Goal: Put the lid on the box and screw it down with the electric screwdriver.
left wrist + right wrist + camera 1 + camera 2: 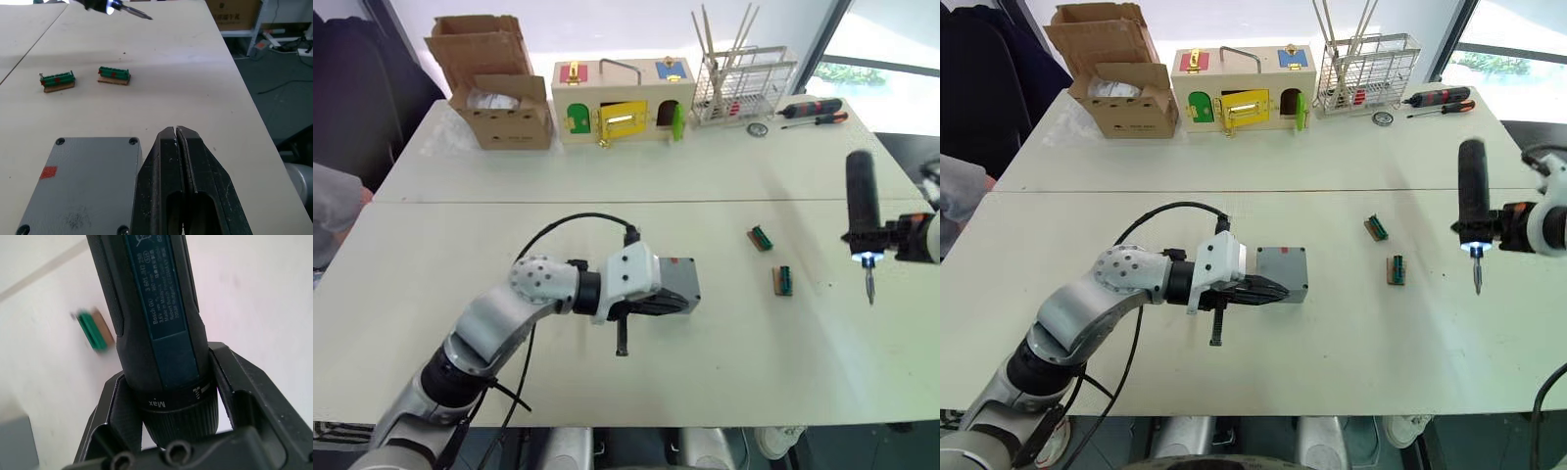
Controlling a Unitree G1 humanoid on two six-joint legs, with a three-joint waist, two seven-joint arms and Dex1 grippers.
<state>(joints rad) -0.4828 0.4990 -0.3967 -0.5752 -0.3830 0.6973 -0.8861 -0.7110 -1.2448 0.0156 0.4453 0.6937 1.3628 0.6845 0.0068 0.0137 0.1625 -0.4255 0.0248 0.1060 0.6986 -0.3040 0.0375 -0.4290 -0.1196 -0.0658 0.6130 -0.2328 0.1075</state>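
The grey box (1283, 274) stands mid-table, and the lid (83, 186), with corner screw holes and a small red mark, covers its top. My left gripper (1278, 291) is shut and empty, lying low along the box's near side, close to it or touching it. At the right, my right gripper (893, 237) is shut on the electric screwdriver (862, 196). I hold the screwdriver upright above the table, bit down, with its tip light on, well right of the box. The right wrist view shows my fingers (244, 391) clamping its black body (156, 323).
Two small green terminal blocks (761, 237) (784, 280) lie between the box and the screwdriver. Along the far edge stand a cardboard box (499, 88), a wooden latch box (622, 106), a wire rack (744, 88) and two hand screwdrivers (815, 110). A person's sleeve (333, 211) shows at the left.
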